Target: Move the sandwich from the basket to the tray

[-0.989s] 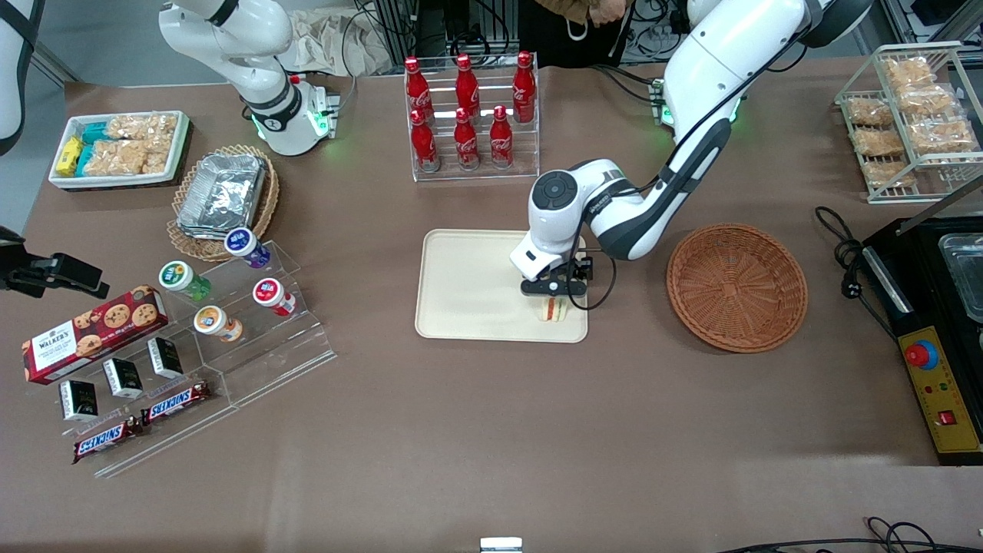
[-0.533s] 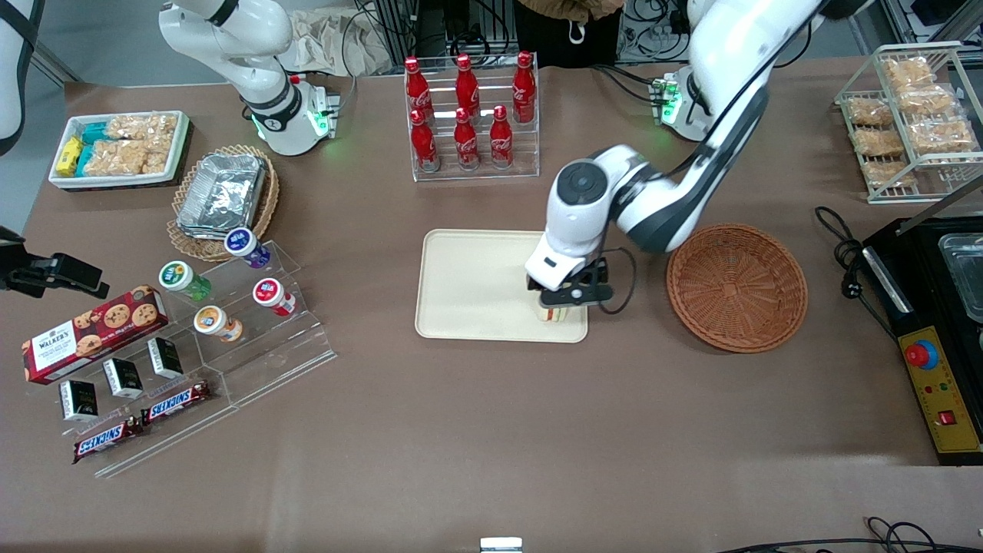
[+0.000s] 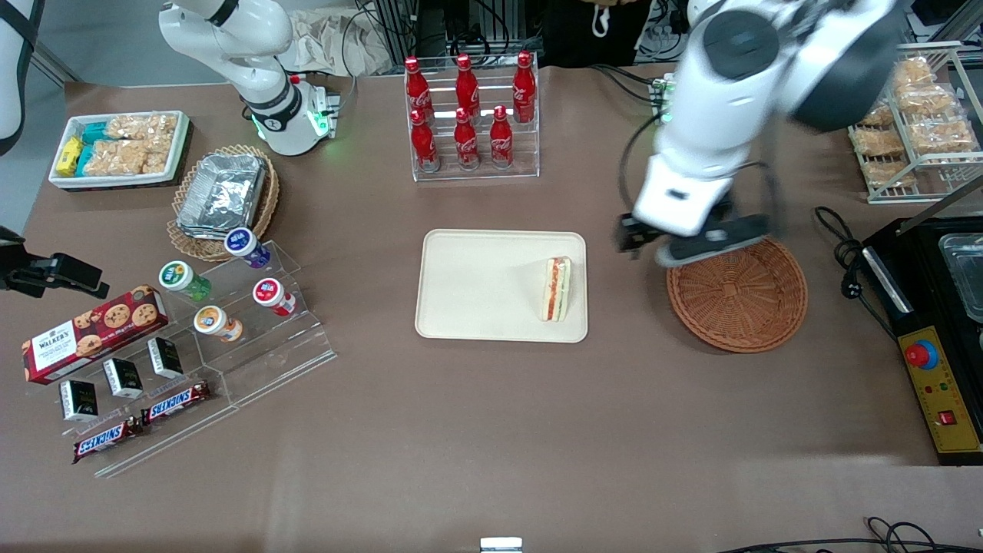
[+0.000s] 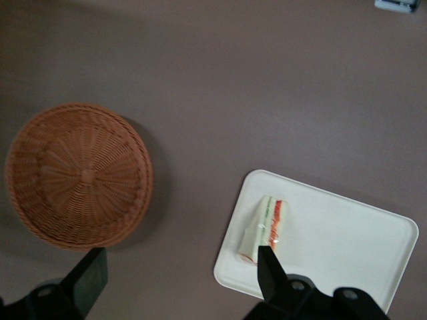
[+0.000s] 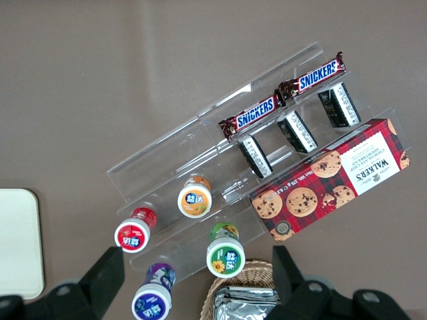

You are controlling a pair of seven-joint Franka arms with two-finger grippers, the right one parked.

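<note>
The sandwich [image 3: 556,289], a pale bread wedge with orange-red and green filling, lies on the cream tray [image 3: 468,284] near the tray's edge toward the basket. It also shows in the left wrist view [image 4: 265,227] on the tray [image 4: 347,243]. The reddish-brown wicker basket [image 3: 737,296] is empty; it also shows in the left wrist view [image 4: 77,175]. My left gripper [image 3: 691,246] is raised high above the table between the tray and the basket, over the basket's rim. Its fingers [image 4: 270,270] are spread wide apart and hold nothing.
A clear rack of red cola bottles [image 3: 470,115] stands farther from the camera than the tray. A wire rack of snack bags [image 3: 910,115] and a black appliance [image 3: 937,307] sit at the working arm's end. Acrylic steps with cups and snack bars [image 3: 207,330] lie toward the parked arm's end.
My gripper has let go of the sandwich, risen off the tray and swung toward the basket. The sandwich stays lying on the tray.
</note>
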